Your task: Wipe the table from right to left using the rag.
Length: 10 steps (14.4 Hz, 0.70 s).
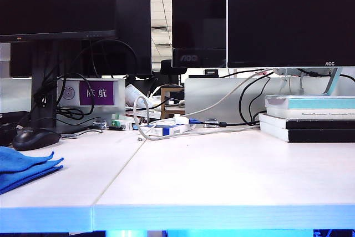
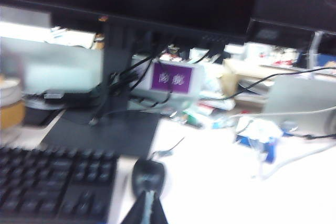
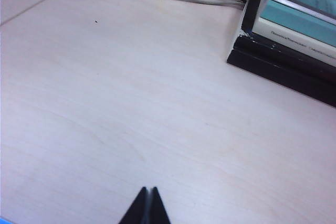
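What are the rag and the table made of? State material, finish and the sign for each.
Rag: soft bright blue cloth, matte, probably microfibre; it lies in rumpled folded layers.
Table: white board with faint wood grain, probably laminate, smooth with a low sheen; two panels meet at a thin seam.

Not much of the robot shows up here, just the fingertips poking into each wrist cam. The left gripper [image 2: 146, 209] is two dark, nearly black wedges tapering to a point, with a pale bluish-grey strip down the seam. The right gripper [image 3: 147, 206] is the same matte black pointed pair, pressed together, only a thin line between them. No arms in the exterior shot.
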{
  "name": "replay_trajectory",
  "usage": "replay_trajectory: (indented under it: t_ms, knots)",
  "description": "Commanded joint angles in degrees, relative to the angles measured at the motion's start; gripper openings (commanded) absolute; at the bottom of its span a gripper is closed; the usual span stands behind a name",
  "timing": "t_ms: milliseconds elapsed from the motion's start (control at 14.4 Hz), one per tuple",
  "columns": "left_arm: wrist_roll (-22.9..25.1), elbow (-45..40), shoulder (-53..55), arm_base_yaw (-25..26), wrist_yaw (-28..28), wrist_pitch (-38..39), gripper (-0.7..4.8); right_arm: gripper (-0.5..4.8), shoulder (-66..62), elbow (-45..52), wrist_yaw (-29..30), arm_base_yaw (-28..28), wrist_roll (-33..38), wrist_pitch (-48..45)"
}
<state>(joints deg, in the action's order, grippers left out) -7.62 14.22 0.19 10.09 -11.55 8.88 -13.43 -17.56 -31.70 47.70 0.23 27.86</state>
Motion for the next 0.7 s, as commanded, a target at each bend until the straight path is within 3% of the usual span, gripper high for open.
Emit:
replay_trajectory:
  t_ms: [70,279,488,557,697]
  knots:
    - [-0.3,-2.0,-0.1,-10.2,9.9,2.5,-0.05,-0.01,0.1,-0.3,-0.1,0.0,0.2,-0.7]
    - [-0.4,-11.1,-0.1,-11.1,5.9,2.2,-0.05,-0.01,0.1,-0.3,-0.1,0.0,0.2,-0.7]
    - [4.4,-13.6,-0.1,-11.1,5.7,1.3,-0.05,-0.01,0.1,-0.3,-0.1,0.0,0.2,-0.7]
    - [8.2,-13.6,-0.1,-11.1,6.2,1.3,-0.05,-0.01,0.1,-0.3,-0.1,0.0,0.2,-0.7]
    - [7.6,-13.6,-0.1,-11.1,6.4,1.3,-0.05,-0.01,0.1,-0.3,-0.1,0.0,0.2,-0.7]
